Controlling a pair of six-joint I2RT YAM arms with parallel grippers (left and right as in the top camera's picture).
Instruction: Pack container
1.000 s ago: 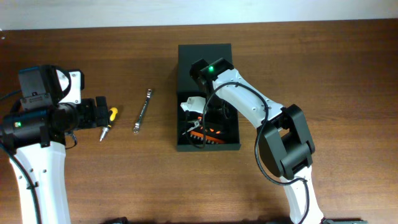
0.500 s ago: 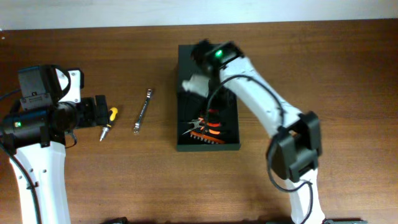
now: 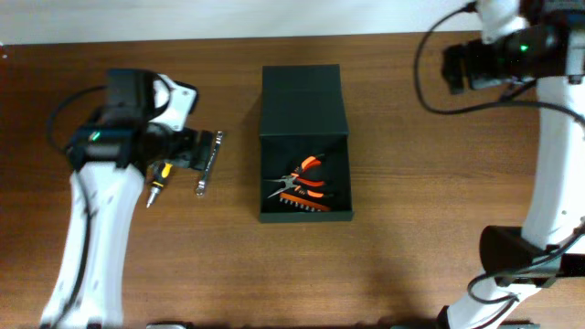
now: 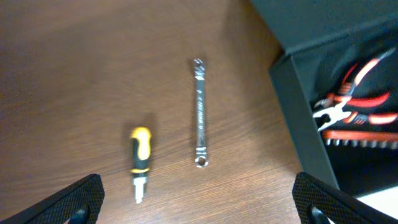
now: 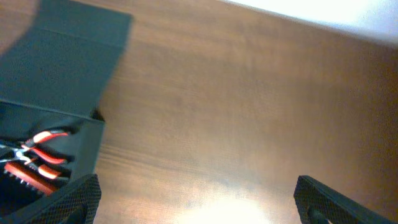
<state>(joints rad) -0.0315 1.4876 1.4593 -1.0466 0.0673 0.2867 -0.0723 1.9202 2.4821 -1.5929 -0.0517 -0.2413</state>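
The dark green container point(image 3: 271, 196) stands open at the table's middle, its flap lid point(image 3: 302, 96) lying flat behind it. Orange-handled pliers point(image 3: 306, 181) and an orange toothed tool lie inside. A yellow-and-black screwdriver point(image 3: 157, 185) and a silver wrench point(image 3: 210, 166) lie on the table left of the container. My left gripper point(image 3: 190, 151) is open and empty above these two tools; its view shows the screwdriver point(image 4: 140, 160), wrench point(image 4: 200, 112) and container wall point(image 4: 295, 106). My right gripper point(image 3: 454, 67) is open, empty, high at the back right.
The brown wooden table point(image 3: 411, 183) runs to a white wall at the back. The right wrist view shows the gripper point(image 5: 199, 202) over bare wood, with the container lid point(image 5: 62, 62) and the pliers point(image 5: 40, 146) at its left edge.
My right arm has lifted out of the container and swung to the back right. My left arm has moved right, over the screwdriver and wrench.
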